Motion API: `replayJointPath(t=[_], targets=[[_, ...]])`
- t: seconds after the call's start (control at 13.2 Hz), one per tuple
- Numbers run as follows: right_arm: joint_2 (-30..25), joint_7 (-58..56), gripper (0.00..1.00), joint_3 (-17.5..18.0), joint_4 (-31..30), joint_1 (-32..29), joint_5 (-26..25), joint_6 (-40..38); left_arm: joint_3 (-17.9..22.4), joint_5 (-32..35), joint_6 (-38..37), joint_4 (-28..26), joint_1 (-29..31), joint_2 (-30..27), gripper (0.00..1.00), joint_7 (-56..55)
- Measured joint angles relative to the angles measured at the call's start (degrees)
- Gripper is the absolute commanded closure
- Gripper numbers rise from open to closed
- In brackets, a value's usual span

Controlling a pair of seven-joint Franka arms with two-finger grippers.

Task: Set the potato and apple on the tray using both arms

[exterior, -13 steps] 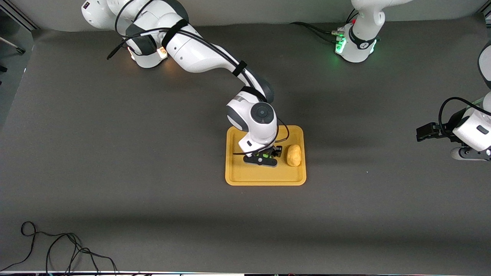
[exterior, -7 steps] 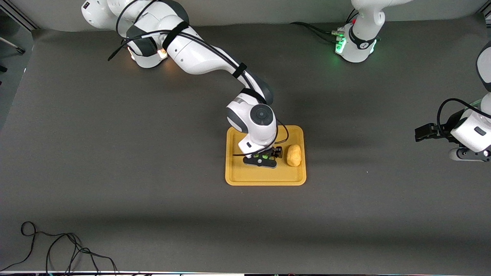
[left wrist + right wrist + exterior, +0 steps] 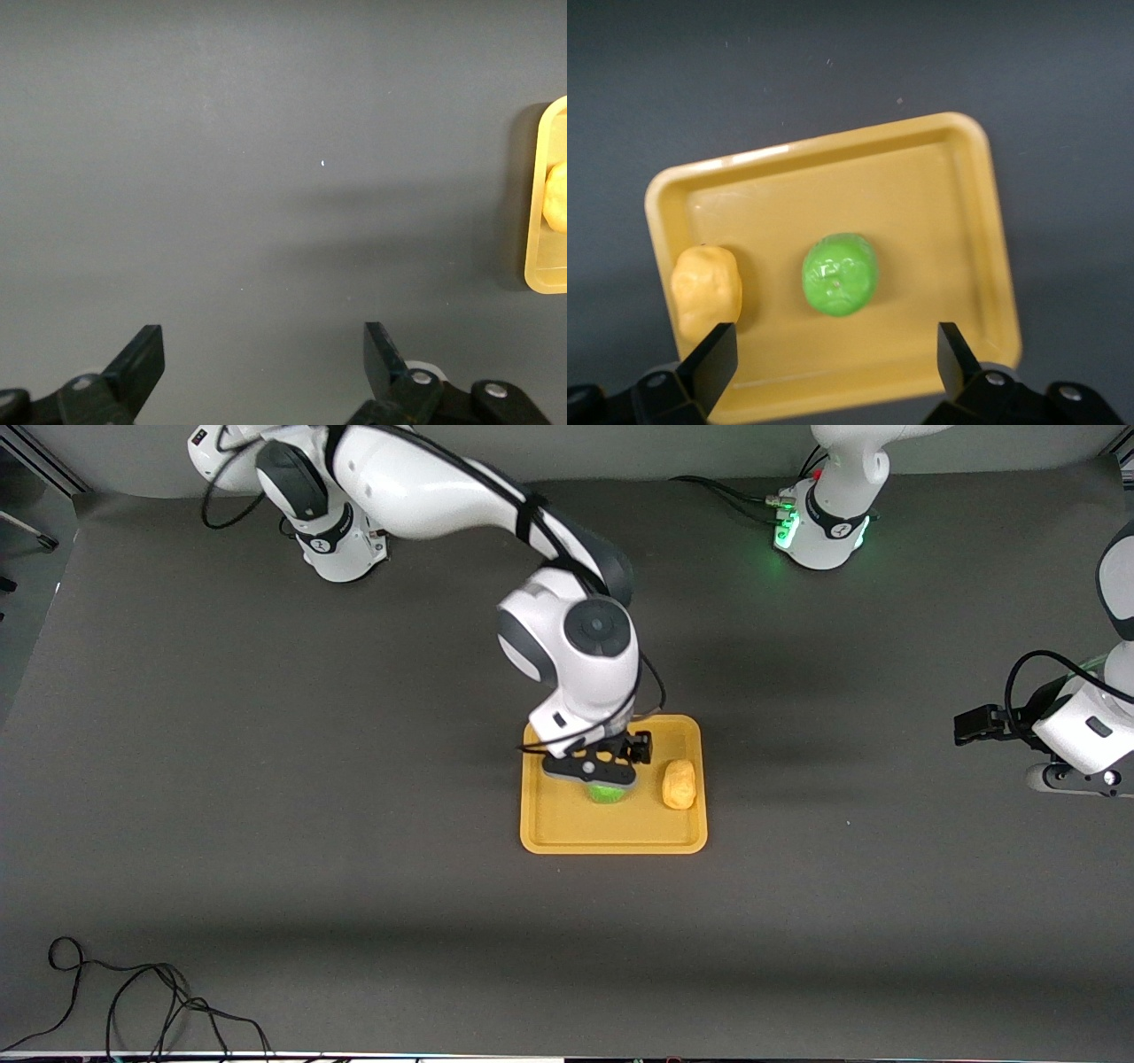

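Observation:
The yellow-orange tray [image 3: 567,828] lies mid-table. The green apple [image 3: 606,793] rests on it near its middle. The tan potato [image 3: 679,784] lies beside the apple, toward the left arm's end of the tray. My right gripper [image 3: 592,771] hangs open and empty above the apple. In the right wrist view its open gripper [image 3: 837,354] is over the tray [image 3: 983,221], with the apple [image 3: 840,274] and potato [image 3: 706,291] below. My left gripper [image 3: 1067,779] waits open and empty over bare table at its own end. In the left wrist view [image 3: 264,363] the tray's edge [image 3: 542,221] shows.
Dark grey mat covers the table. A loose black cable [image 3: 133,992] lies at the front corner toward the right arm's end. Both arm bases [image 3: 824,531] stand along the table's edge farthest from the front camera.
My right gripper has let go of the apple and risen above the tray; the apple now shows free on the tray. The left arm has drifted slightly.

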Motion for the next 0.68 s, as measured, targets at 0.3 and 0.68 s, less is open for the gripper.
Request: replayJointPath(t=[0.3, 0.68], targets=[[-11.5, -6.5, 0.0, -0.4, -1.6, -4.9, -0.1, -12.8, -0.2, 0.0, 0.0, 0.0, 0.0, 0.1, 0.0, 0.0], [-29.0, -25.5, 0.0, -1.1, -18.2, -16.7, -0.2, -17.3, -0.1, 0.0, 0.0, 0.0, 0.0, 0.4, 0.0, 0.0]])
